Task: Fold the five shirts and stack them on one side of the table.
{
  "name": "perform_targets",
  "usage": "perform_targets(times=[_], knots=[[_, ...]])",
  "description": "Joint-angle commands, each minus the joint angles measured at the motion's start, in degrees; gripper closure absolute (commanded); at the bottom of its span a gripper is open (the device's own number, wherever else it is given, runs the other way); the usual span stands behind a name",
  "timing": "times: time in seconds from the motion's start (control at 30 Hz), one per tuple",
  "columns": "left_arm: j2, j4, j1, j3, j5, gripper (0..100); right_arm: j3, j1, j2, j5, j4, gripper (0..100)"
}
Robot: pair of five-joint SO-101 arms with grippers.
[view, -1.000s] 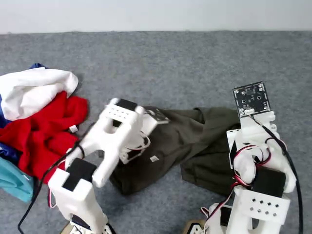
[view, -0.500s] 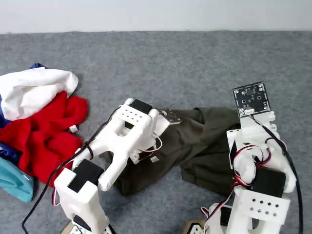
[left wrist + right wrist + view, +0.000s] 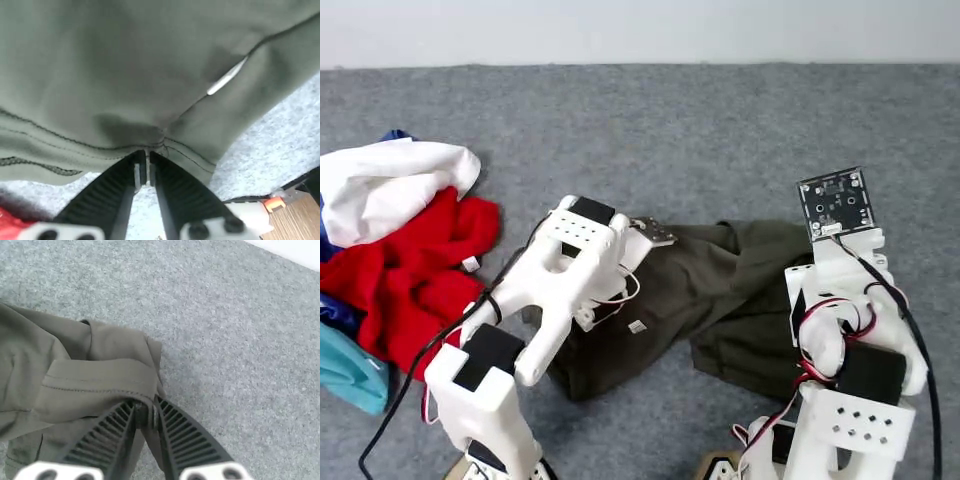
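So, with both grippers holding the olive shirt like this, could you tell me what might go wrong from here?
The left gripper and right gripper each pinch only a thin edge of the olive shirt, so either edge may slip out under tension. The shirt lies bunched and creased between the arms, so a fold could come out uneven. The left arm sits close to the red shirt, which it might snag.
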Motion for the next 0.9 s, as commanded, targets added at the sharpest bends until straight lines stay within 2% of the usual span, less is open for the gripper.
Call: perform_targets(times=[0.0, 0.17, 0.4, 0.87], knots=[[-0.4, 4.4, -0.7, -3.0, -1.7, 95, -0.2, 0.0, -1.2, -0.4, 0.4, 98.8], [-0.4, 4.8, -0.6, -5.2, -4.3, 90, -0.2, 0.0, -1.2, -0.4, 0.4, 98.8], [-0.3, 4.5, -0.7, -3.6, -4.6, 90, -0.2, 0.1, -1.5, -0.4, 0.4, 98.8], [-0.3, -3.3, -0.7, 3.4, -4.6, 90, -0.2, 0.1, -1.5, -0.4, 0.4, 98.8]])
